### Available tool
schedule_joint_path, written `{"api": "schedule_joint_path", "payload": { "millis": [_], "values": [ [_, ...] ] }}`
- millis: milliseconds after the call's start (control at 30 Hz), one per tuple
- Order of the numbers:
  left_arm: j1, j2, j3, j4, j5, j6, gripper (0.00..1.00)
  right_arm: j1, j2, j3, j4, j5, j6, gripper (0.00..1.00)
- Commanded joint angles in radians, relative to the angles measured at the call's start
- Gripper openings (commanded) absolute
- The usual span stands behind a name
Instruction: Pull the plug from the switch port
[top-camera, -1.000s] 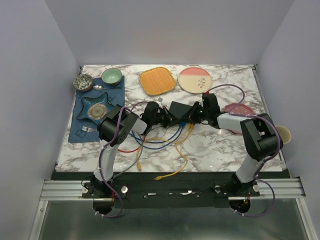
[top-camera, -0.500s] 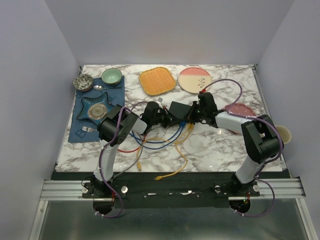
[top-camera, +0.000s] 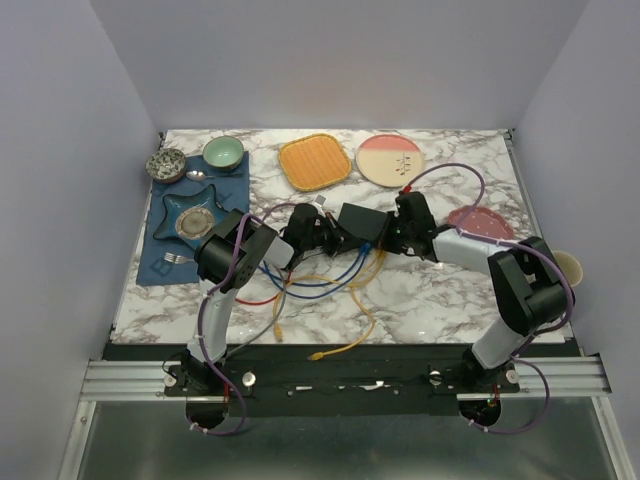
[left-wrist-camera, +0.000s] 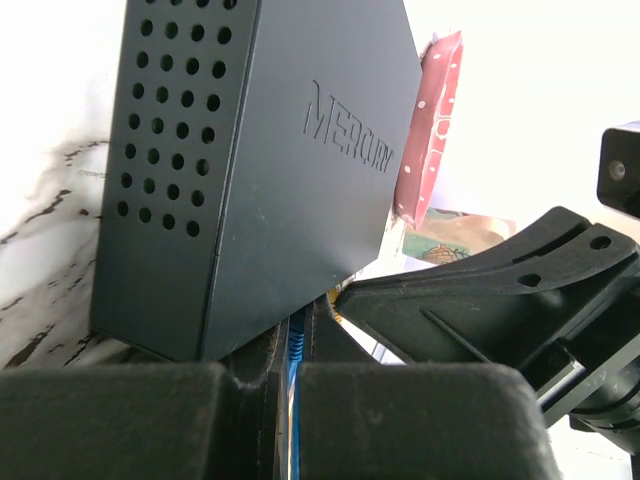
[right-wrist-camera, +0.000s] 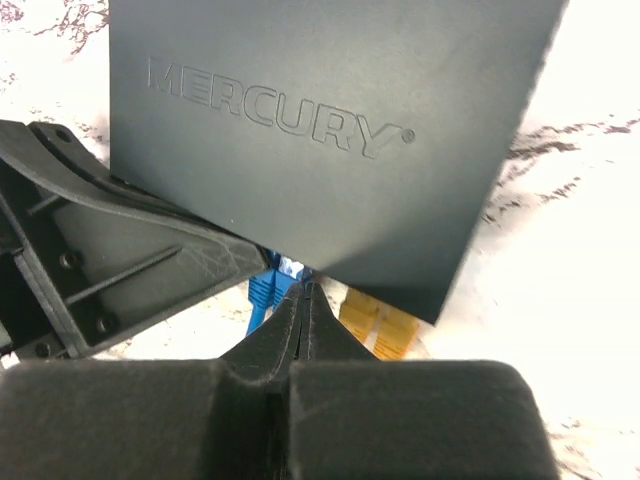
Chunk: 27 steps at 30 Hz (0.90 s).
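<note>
The left claw (left-wrist-camera: 294, 335) clamps a blue cable plug (left-wrist-camera: 295, 352) at the flat matte dark-grey switch box (left-wrist-camera: 270, 150). The right claw (right-wrist-camera: 304, 290) is pressed together beside that plug.

The table (top-camera: 440, 290) is white marble with grey veins. The switch (top-camera: 360, 222) is matte dark grey-black: one side has rows of small round holes, and the top has the word MERCURY pressed in the same colour. Near it run a blue cable (top-camera: 310, 283), a yellow cable (top-camera: 362, 312) and a red cable (top-camera: 255, 300). On the far side are an orange square plate (top-camera: 314, 162) with fine ribs and a round plate (top-camera: 390, 159) — half cream, half salmon. On the left, a dark blue mat (top-camera: 158, 262) carries a green bowl (top-camera: 223, 152) and a speckled bowl (top-camera: 166, 165).
</note>
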Motion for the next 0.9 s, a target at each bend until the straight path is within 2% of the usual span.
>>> {"api": "schedule_joint_path", "payload": {
  "millis": [0,167,300,667,867],
  "values": [
    [-0.009,0.035,-0.047,-0.181,0.033,0.032,0.0,0.001,-0.006,-0.008,-0.036,0.046,-0.006,0.01],
    [-0.009,0.027,-0.052,-0.192,0.039,0.05,0.0,0.0,0.091,0.075,-0.051,0.074,0.002,0.01],
    [-0.009,0.016,-0.032,-0.291,0.062,0.107,0.0,0.0,0.149,0.138,-0.071,0.088,0.02,0.01],
    [-0.006,0.001,-0.061,-0.368,0.116,0.168,0.0,-0.003,0.195,0.251,-0.083,0.109,0.054,0.01],
    [0.043,-0.103,-0.102,-0.417,0.065,0.205,0.0,-0.005,0.141,0.201,-0.067,0.109,0.045,0.01]
  ]
}}
